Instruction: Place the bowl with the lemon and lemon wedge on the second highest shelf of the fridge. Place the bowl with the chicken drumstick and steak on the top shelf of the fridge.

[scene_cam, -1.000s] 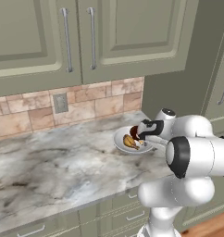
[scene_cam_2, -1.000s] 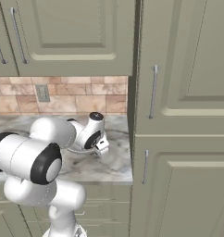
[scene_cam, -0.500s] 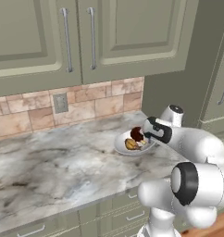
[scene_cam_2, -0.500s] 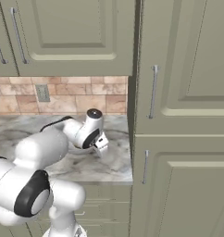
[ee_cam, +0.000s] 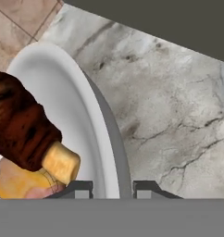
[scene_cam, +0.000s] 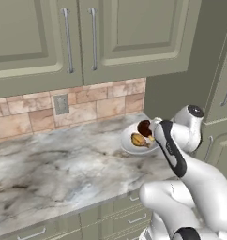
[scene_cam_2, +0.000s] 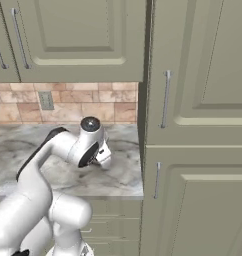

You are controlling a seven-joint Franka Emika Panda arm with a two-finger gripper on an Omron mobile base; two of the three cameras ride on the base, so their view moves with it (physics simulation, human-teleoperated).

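Observation:
The shallow white bowl (scene_cam: 128, 134) stands on the marble counter near its right end, holding the dark steak (scene_cam: 144, 127) and the golden chicken drumstick (scene_cam: 139, 139). My gripper (scene_cam: 153, 136) reaches it from the right. In the hand view the bowl's rim (ee_cam: 88, 109) runs between the two fingertips of the gripper (ee_cam: 113, 190), which is shut on it, with the steak (ee_cam: 16, 125) and the drumstick (ee_cam: 21, 181) just inside. The bowl with the lemon and lemon wedge is out of view, as are the fridge shelves.
The counter (scene_cam: 54, 173) stretches left, backed by a tiled wall with an outlet (scene_cam: 61, 104). Closed wall cabinets (scene_cam: 92, 37) hang above. Tall closed panel doors with long handles (scene_cam_2: 165, 98) rise right beside the counter's end.
The jaws have narrowed onto the bowl's rim. The arm's elbow has swung from behind the hand to low in front. The bowl has shifted a little to the right.

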